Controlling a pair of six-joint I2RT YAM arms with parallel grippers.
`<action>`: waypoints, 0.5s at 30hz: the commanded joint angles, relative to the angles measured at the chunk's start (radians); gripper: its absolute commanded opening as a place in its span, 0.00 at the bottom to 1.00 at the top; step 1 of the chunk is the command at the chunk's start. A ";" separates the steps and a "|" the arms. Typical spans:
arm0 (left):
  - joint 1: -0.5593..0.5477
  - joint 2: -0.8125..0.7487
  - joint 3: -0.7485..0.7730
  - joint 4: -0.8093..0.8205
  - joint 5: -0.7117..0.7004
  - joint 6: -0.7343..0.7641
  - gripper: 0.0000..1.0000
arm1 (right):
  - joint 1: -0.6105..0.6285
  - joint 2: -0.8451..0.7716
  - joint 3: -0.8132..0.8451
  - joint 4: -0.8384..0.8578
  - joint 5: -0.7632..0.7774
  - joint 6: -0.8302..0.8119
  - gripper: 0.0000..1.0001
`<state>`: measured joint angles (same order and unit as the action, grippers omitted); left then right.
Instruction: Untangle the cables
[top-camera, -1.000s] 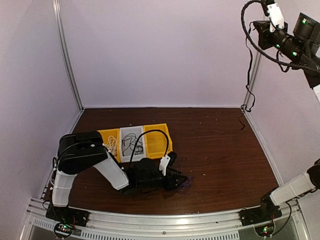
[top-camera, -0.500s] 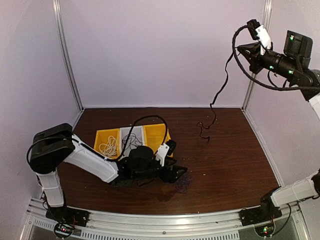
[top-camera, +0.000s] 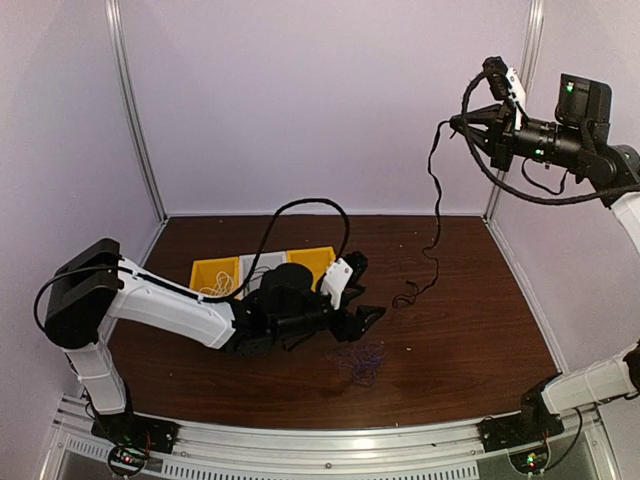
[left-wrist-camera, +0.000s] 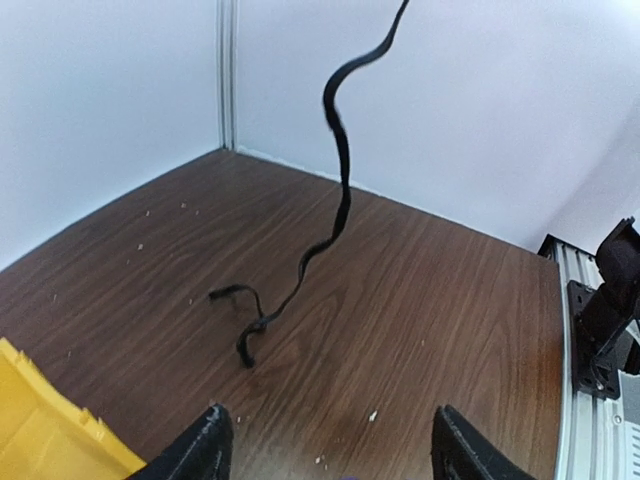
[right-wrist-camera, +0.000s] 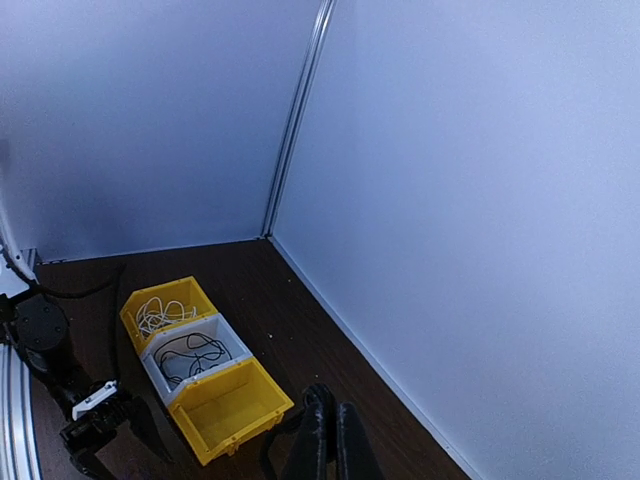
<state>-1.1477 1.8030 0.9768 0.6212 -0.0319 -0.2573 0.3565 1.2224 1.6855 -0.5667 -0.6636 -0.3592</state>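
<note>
Slippage is the main risk: the right fingers (right-wrist-camera: 318, 440), pinching the thin black cable (top-camera: 436, 200) high above the brown wooden table (top-camera: 480, 300), may lose it. Its trailing end could then fall onto the dark blue cable tangle (top-camera: 362, 362) lying just beside the spread, empty left fingers (left-wrist-camera: 200, 452), and the two could snarl.

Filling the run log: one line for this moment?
right jaws: shut on black cable, raised, end on table | left jaws: open, low over table | dark blue cable: loose on table
</note>
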 joint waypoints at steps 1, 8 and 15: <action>-0.003 0.090 0.125 0.072 0.083 0.124 0.70 | -0.005 -0.012 0.000 -0.028 -0.131 0.003 0.00; -0.001 0.280 0.366 0.126 0.012 0.062 0.68 | -0.006 -0.020 -0.010 -0.043 -0.159 -0.002 0.00; 0.036 0.383 0.503 0.176 -0.039 -0.032 0.60 | -0.003 -0.020 -0.009 -0.055 -0.176 -0.003 0.00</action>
<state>-1.1419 2.1517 1.3991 0.7059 -0.0422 -0.2344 0.3565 1.2221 1.6814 -0.6144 -0.8059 -0.3626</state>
